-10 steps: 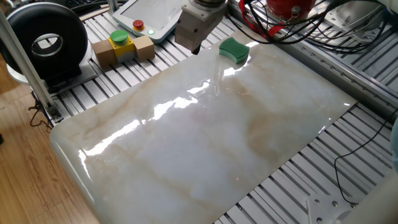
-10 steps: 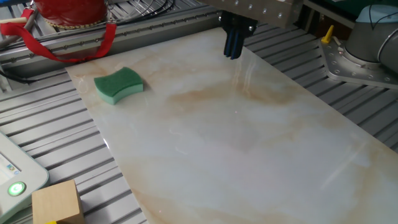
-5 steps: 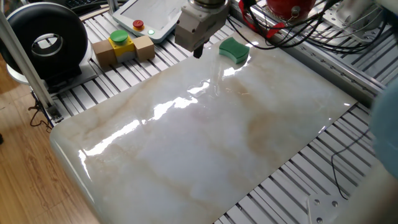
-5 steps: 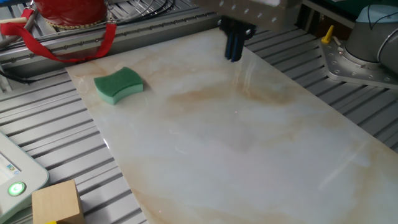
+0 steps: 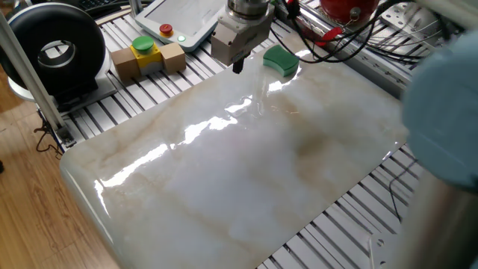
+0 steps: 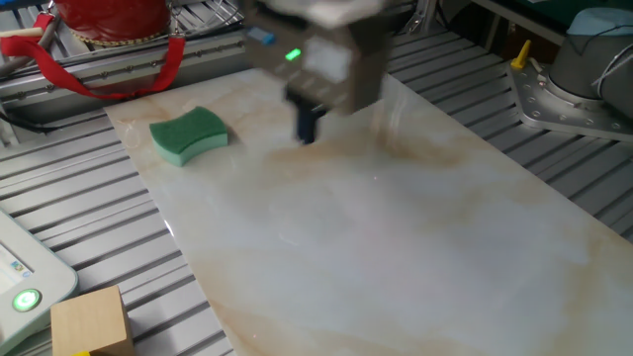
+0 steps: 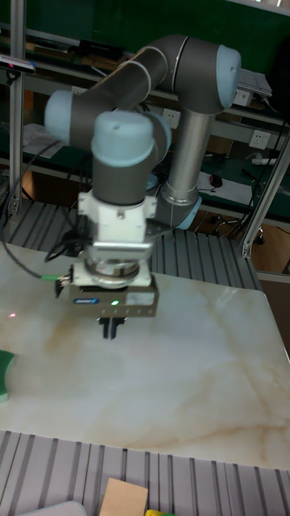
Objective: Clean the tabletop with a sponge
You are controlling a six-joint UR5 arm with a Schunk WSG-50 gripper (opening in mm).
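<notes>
Since the earlier frames the claw (image 6: 309,127) has moved down and toward the green block; in the other fixed view it was already near the green block and still hangs there. Its dark fingers look pressed together and pinch nothing, though motion blur makes this uncertain.

The step in hand appears to be the approach. To do it well, the claw should spread before descending, centre over the block, line its fingers across the narrow wavy sides, and close firmly.

The small bright green sponge block with wavy edges (image 6: 189,135) lies flat and untouched near one corner of the large glossy white-grey marble-patterned tabletop with tan-brown veins (image 6: 396,247), apart from the claw.
</notes>
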